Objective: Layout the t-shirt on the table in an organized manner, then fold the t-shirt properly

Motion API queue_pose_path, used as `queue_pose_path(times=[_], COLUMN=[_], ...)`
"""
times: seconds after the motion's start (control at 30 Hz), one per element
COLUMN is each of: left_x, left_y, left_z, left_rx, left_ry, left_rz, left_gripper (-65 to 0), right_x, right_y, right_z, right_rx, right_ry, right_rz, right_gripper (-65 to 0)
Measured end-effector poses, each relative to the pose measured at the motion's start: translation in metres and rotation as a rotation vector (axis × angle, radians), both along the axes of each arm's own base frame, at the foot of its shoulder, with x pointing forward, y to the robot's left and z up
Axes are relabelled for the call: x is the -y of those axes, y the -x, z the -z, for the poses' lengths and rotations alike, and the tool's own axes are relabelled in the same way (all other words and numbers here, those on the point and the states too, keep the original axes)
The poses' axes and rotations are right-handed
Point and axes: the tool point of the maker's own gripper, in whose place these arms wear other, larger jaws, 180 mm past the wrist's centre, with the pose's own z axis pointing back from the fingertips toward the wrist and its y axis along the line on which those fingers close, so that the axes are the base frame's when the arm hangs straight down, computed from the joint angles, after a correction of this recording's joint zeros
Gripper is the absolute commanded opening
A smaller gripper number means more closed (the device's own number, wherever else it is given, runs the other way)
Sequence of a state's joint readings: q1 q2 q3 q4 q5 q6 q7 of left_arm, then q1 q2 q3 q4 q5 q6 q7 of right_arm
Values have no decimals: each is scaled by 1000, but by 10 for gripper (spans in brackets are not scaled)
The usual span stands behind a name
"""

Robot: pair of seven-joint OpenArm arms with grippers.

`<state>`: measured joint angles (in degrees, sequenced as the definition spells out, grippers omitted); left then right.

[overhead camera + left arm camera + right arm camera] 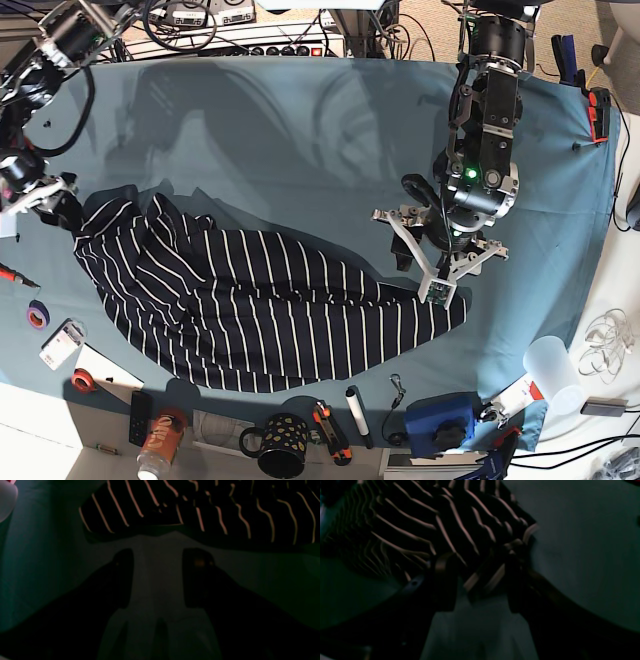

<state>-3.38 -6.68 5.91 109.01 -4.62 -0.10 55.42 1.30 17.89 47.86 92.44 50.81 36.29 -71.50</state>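
The t-shirt [260, 310], dark navy with thin white stripes, lies spread and wrinkled across the front half of the teal table [300, 130]. My left gripper [435, 275] hovers at the shirt's right corner. In the left wrist view this gripper [160, 577] is open over bare table cloth [160, 555], with the t-shirt's edge [200, 505] just ahead of the fingertips. My right gripper [55, 205] is at the shirt's left corner. In the right wrist view its jaws [481, 585] stand wide apart, and a bunched fold of the t-shirt [420, 517] lies between them.
Along the front edge sit a black mug [275, 445], an orange can [160, 455], a marker [357, 415], a blue box [445, 420] and a clear cup [555, 365]. Tape rolls [37, 315] lie at the left edge. Cables run along the back.
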Motion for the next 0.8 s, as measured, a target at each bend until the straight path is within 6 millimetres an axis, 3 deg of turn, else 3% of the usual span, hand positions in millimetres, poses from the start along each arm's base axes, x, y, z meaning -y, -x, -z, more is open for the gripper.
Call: queue_pose_path(times=[0.23,0.43,0.6,0.8], left_x=[2,2,2,2], left_y=[0,0,0,1], left_z=[0,0,0,0], left_rx=[-3,-3,-3,-3], left_ry=[15,14,14,14], left_rz=[5,5,5,5], left_gripper=[-333,-333,-333,-333], right_x=[-11,-42,-56,-66], right_y=[-5,-18,-33,-40], right_z=[50,59,57,73], right_rx=[-19,-35,6,-1], right_ry=[-150,-167,-201,-219], right_rz=[21,-71,-52,29], right_gripper=[-347,-347,-347,-347])
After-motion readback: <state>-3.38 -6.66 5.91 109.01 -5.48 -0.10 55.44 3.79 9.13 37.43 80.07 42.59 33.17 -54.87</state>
